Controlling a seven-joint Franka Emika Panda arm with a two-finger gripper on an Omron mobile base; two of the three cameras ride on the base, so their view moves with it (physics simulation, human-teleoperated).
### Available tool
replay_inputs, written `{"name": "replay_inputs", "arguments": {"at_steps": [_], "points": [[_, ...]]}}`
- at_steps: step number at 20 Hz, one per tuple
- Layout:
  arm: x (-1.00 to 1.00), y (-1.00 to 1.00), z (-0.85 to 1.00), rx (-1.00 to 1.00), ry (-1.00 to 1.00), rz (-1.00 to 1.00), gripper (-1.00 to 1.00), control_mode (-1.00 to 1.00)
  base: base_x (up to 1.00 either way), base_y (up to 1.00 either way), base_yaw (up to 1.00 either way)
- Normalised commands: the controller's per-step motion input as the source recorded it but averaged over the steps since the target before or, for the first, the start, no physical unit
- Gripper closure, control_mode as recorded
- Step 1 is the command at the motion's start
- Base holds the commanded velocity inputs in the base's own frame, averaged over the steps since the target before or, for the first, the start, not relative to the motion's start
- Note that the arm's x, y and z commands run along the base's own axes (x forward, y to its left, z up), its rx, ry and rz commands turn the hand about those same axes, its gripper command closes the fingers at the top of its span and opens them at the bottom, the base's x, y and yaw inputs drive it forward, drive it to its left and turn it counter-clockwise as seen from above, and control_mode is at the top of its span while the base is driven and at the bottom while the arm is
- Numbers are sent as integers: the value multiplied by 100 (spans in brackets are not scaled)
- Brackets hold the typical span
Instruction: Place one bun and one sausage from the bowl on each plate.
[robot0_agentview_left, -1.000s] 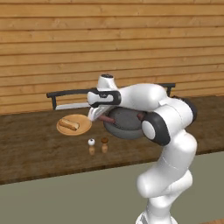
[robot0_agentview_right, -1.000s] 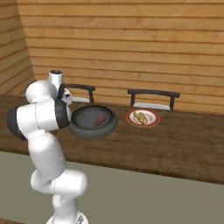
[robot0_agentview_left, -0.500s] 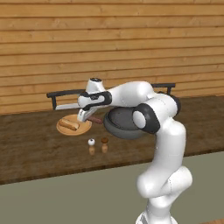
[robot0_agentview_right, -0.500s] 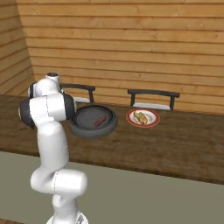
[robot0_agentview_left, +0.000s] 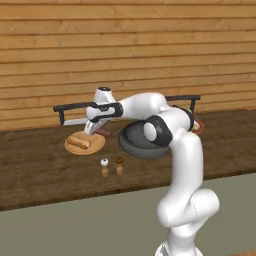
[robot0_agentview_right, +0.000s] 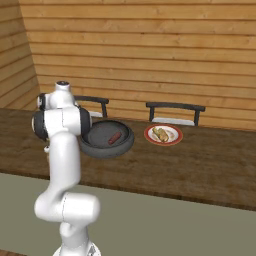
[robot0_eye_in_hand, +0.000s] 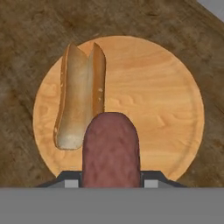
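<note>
Hand view: fingers (robot0_eye_in_hand: 111, 183) clamping a stubby matte sausage (robot0_eye_in_hand: 111, 148) above grainy round wooden plate (robot0_eye_in_hand: 166, 105).

On the bench (robot0_agentview_left: 40, 165), left to right in the left base view: wooden plate (robot0_agentview_left: 85, 146), bowl (robot0_agentview_left: 135, 145), rimmed plate (robot0_agentview_right: 163, 135). On the wooden plate, one bun (robot0_eye_in_hand: 81, 100), lying toward its left side in the hand view. Above that plate, the tool (robot0_agentview_left: 91, 131), closed on a sausage (robot0_eye_in_hand: 111, 151) that overhangs the bun's near end. In the bowl, a second sausage (robot0_agentview_right: 114, 138). On the rimmed plate, probably a bun with no sausage. In front of plate and bowl, two small shakers (robot0_agentview_left: 112, 167) side by side. Behind, along the wall, two chairs (robot0_agentview_right: 175, 111).
</note>
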Motion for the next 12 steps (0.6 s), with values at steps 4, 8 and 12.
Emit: {"name": "replay_inputs", "arguments": {"at_steps": [4,8,12], "points": [[0,2,-30,12,-2,0,100,-100,0,0,0],[18,4,-23,10,-7,0,100,-100,0,0,0],[30,21,-18,0,-3,0,100,-100,0,0,0]]}}
